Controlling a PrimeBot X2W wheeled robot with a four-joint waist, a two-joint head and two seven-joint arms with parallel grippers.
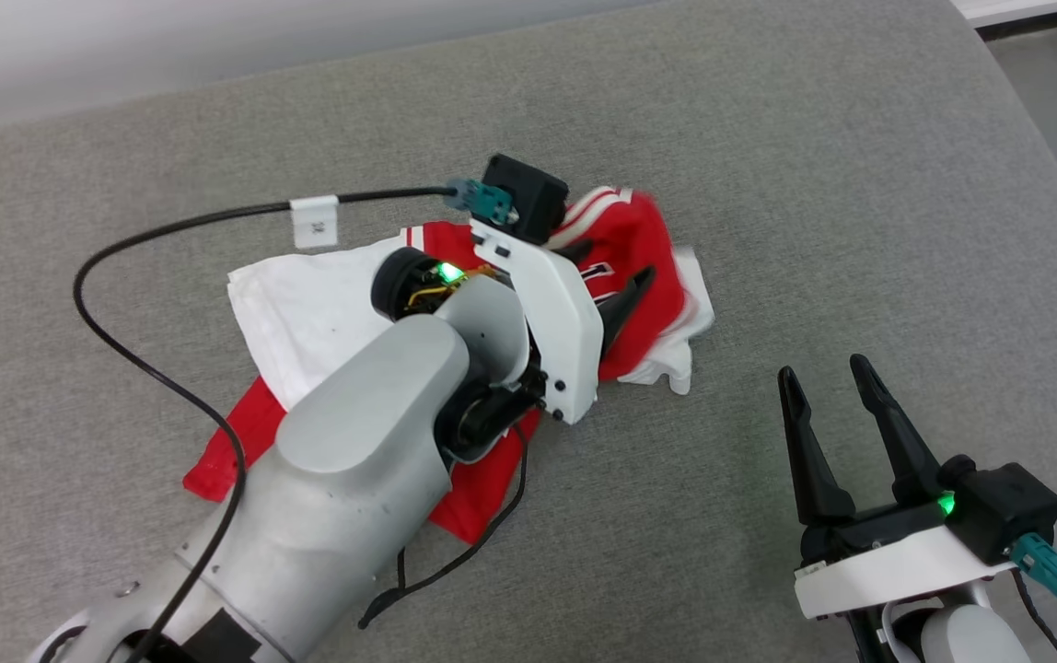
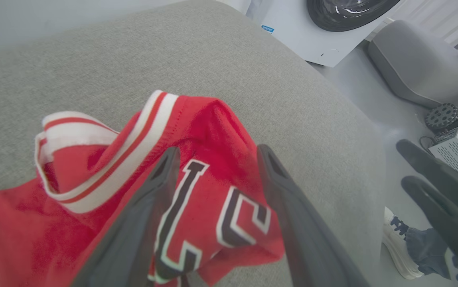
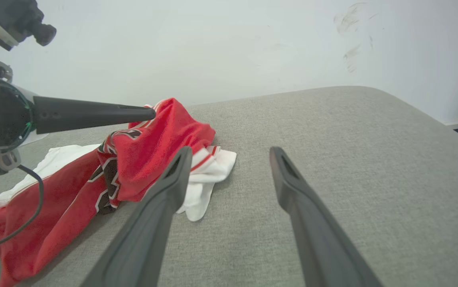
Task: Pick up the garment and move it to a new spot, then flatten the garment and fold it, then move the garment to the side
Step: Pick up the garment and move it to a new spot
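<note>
Garment: small red jersey-style T-shirt (image 1: 648,239) with white short sleeves and red-white striped trim. It is found crumpled on the grey woven upholstered surface (image 1: 768,138), left of centre in the head view and partly covered by the pale left forearm. One white sleeve is spread flat toward the left; the other is bunched at the right edge of the heap. A red fold with the striped band is raised above the rest of the cloth.

Left gripper (image 1: 616,262): positioned directly over the raised fold. Its two dark fingers are seen spread wide in the left wrist view, with red fabric and black white-outlined characters visible between them. No pinch on the cloth is seen. In the right wrist view one fingertip is seen at the top of the fold; contact cannot be judged.

Right gripper (image 1: 823,368): fingers spread wide, nothing between them, held over bare upholstery to the right, apart from the garment.

A black cable with a white tag (image 1: 315,221) is looped over the surface beside the left arm.
</note>
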